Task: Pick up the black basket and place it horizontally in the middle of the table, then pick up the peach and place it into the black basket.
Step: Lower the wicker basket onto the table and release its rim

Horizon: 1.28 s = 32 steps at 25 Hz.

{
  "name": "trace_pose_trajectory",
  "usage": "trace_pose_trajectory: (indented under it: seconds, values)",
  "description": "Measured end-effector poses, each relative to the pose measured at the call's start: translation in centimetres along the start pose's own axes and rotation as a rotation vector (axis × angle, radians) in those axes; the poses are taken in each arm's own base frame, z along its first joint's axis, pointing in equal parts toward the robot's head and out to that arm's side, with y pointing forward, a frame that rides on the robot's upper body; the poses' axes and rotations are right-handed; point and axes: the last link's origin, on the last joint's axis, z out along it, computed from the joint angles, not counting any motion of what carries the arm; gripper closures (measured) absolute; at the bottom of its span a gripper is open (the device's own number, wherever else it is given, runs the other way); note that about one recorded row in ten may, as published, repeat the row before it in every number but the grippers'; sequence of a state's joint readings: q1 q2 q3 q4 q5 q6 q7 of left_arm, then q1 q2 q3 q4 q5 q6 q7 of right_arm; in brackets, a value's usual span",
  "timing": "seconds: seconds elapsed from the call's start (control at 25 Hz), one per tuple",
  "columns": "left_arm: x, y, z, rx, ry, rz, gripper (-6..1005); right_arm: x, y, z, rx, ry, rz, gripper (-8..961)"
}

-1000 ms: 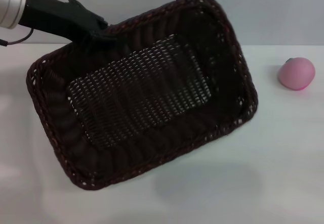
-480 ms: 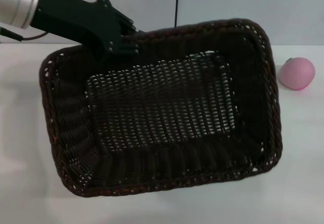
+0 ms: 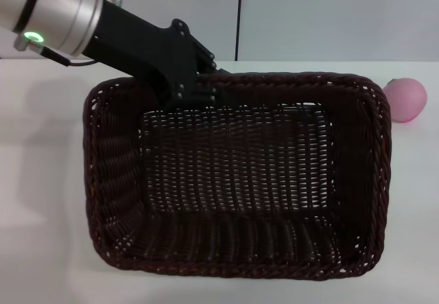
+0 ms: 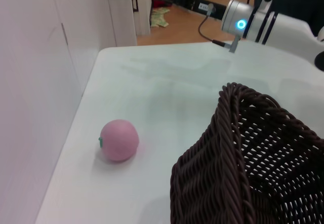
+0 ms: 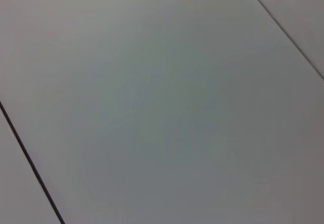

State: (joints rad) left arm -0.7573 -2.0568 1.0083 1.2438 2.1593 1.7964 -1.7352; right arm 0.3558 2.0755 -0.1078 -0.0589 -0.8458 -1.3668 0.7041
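Note:
The black basket point(image 3: 236, 268) fills the middle of the head view, its long sides running left to right and its open side facing up. My left gripper point(image 3: 197, 90) is shut on the basket's far braided rim near its left end. The basket's corner also shows in the left wrist view point(image 4: 228, 153). The peach point(image 3: 405, 99) lies on the white table point(image 3: 41, 194) just beyond the basket's far right corner, apart from it, and also shows in the left wrist view point(image 4: 119, 139). My right gripper shows at the top of the left wrist view.
A grey wall point(image 3: 309, 16) with a dark vertical seam stands behind the table. Part of my right arm point(image 4: 263, 24), with a blue light, shows beyond the table in the left wrist view. The right wrist view shows only a plain panelled surface.
The basket has turned from a slanted pose to lie level left to right, and has shifted right and towards me. My left arm has moved right with it. The peach has not moved.

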Motion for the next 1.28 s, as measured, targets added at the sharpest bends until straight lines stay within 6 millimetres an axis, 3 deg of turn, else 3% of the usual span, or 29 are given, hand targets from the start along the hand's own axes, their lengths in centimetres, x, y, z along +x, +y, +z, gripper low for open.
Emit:
trace_pose_trajectory:
  seconds: [0.52,1.28]
  values:
    - [-1.1,-0.8,2.8,0.007,-0.074,0.021,805,0.2,0.2,0.0,-0.007,0.008,0.003,417]
    - [-1.3,-1.3,3.7,0.021,-0.08,0.052,812,0.5,0.5,0.3,-0.009,0.019,0.009,410]
